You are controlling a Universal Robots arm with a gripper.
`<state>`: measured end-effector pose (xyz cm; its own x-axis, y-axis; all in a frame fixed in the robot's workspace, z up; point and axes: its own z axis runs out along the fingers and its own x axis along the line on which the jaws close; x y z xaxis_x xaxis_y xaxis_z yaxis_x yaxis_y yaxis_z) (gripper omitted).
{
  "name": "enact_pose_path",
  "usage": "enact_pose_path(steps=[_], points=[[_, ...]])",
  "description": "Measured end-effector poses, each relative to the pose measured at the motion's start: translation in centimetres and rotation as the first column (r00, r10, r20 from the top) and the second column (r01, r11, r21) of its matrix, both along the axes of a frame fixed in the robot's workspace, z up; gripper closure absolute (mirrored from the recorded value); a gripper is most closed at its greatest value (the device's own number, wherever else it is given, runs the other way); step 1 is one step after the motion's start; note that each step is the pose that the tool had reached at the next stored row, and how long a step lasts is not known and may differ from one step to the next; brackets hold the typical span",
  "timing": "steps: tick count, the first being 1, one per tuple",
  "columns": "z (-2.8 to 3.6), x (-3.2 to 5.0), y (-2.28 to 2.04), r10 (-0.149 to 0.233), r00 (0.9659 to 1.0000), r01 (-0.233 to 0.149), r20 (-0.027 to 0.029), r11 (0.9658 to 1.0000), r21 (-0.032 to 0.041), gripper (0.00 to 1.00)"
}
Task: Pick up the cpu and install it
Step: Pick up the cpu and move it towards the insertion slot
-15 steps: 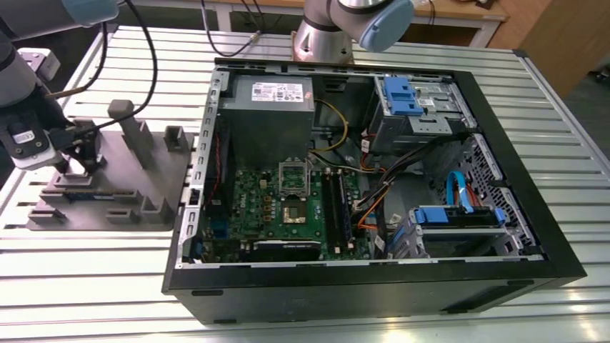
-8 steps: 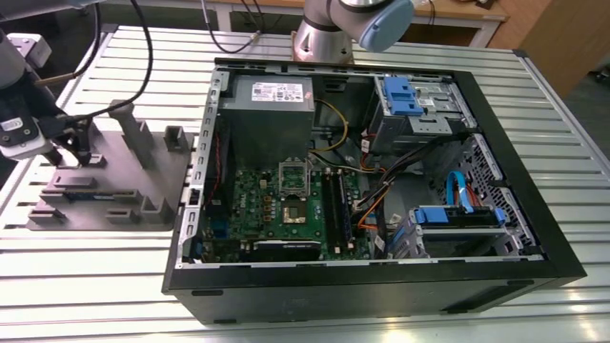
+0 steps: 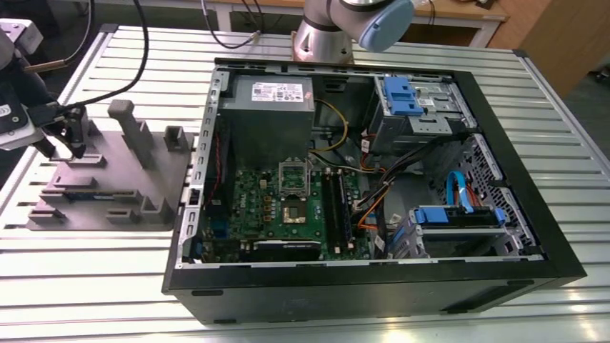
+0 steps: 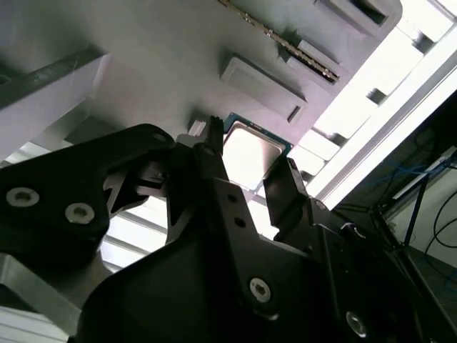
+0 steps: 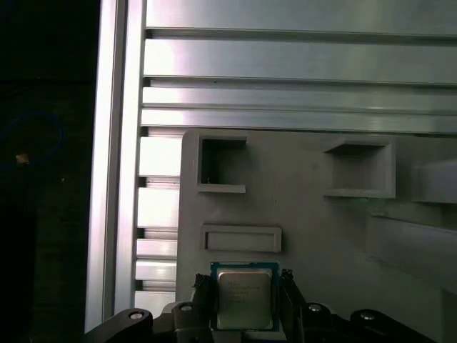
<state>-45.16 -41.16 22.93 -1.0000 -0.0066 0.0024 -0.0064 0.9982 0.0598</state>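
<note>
At the exterior view's far left, the gripper (image 3: 60, 148) hangs over the grey fixture block (image 3: 116, 170), jaws flanking the cpu (image 5: 244, 299); whether they clamp it, I cannot tell.

A ribbed aluminium table (image 3: 96, 286) gleams under bright light, with wooden furniture (image 3: 562, 36) behind it

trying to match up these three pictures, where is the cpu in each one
Exterior view: too small to tell; look under the gripper, over the grey block at the exterior view's left.
Second wrist view: the cpu lies on the block just beyond the gripper.
First wrist view: the same, shiny top facing the camera.
Shared landmark: the grey block; in both wrist views its short raised bar sits beside the cpu.
</note>
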Motion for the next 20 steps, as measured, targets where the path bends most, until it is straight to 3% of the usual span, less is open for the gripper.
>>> enact_pose_path(steps=[10, 20], points=[[0.29, 0.00, 0.00, 0.000, 1.0000, 0.000, -0.0002, 1.0000, 0.0005, 0.53], [1.83, 0.00, 0.00, 0.000, 1.0000, 0.000, -0.0002, 1.0000, 0.0004, 0.53]])
